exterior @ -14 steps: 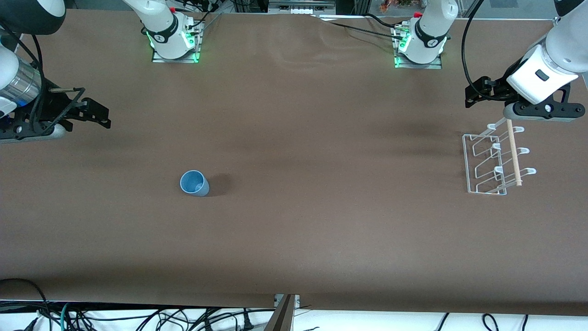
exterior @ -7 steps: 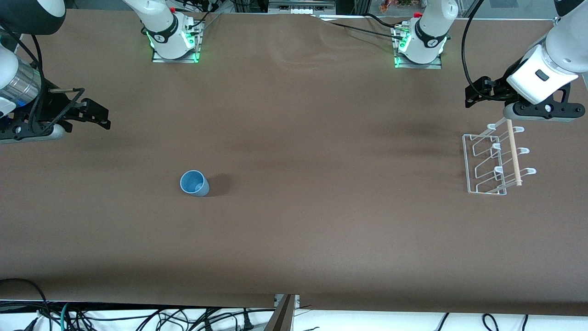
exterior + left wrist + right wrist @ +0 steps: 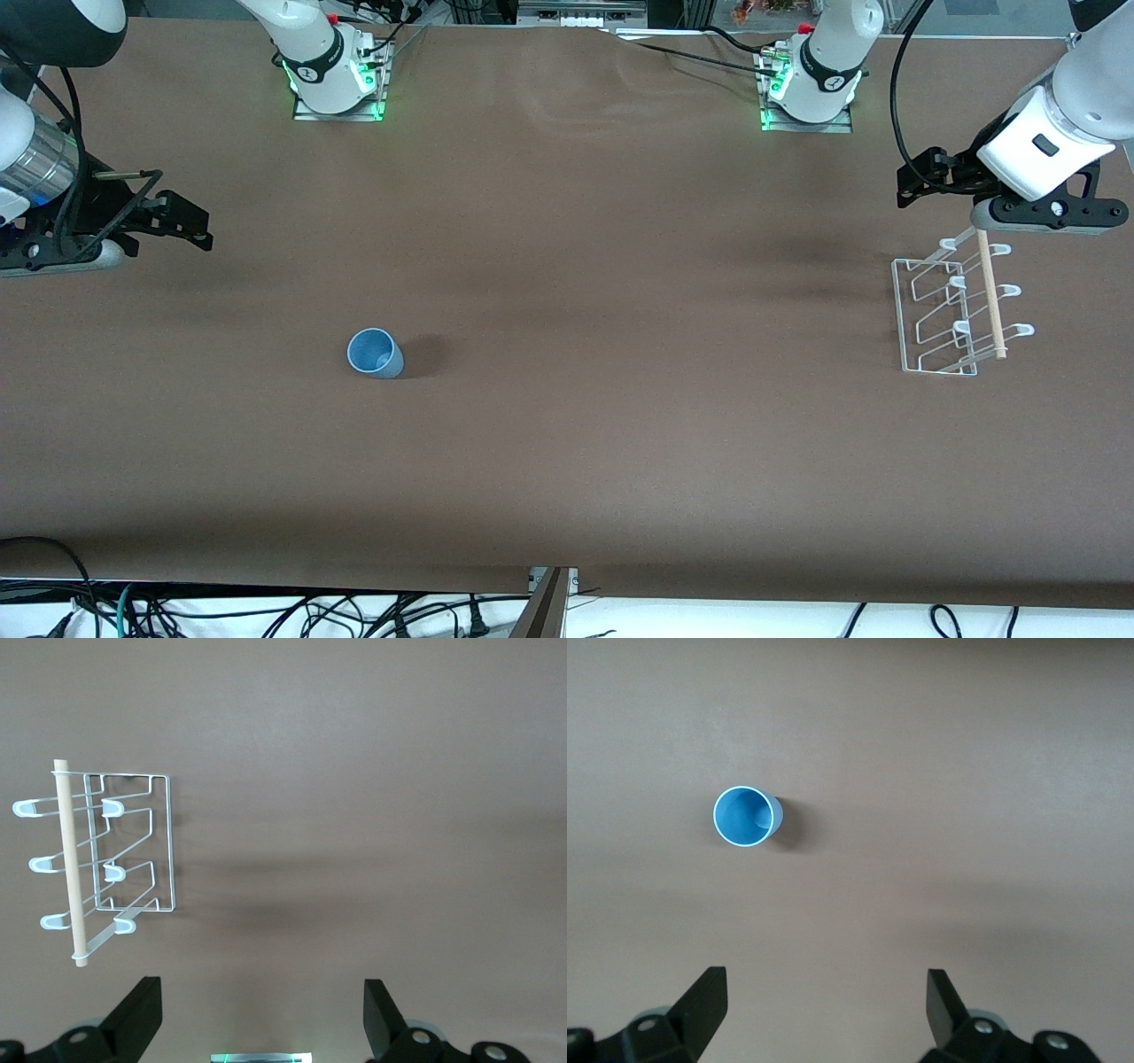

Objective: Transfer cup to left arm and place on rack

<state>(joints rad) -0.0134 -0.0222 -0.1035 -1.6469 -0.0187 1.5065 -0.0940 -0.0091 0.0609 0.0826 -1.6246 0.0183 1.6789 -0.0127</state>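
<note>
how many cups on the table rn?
1. The cup stands upright on the table toward the right arm's end, apart from the rack at the left arm's end. Neither gripper holds one; none looks hidden.

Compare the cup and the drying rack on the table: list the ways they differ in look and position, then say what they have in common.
The cup is solid light-blue plastic; the rack is open white wire with a wooden dowel across it. The cup is round and tapered; the rack has a rectangular base with pegs. The cup stands toward the right arm's end of the table, the rack toward the left arm's end, partly under the left gripper. Both rest on the brown table, untouched by either gripper.
</note>
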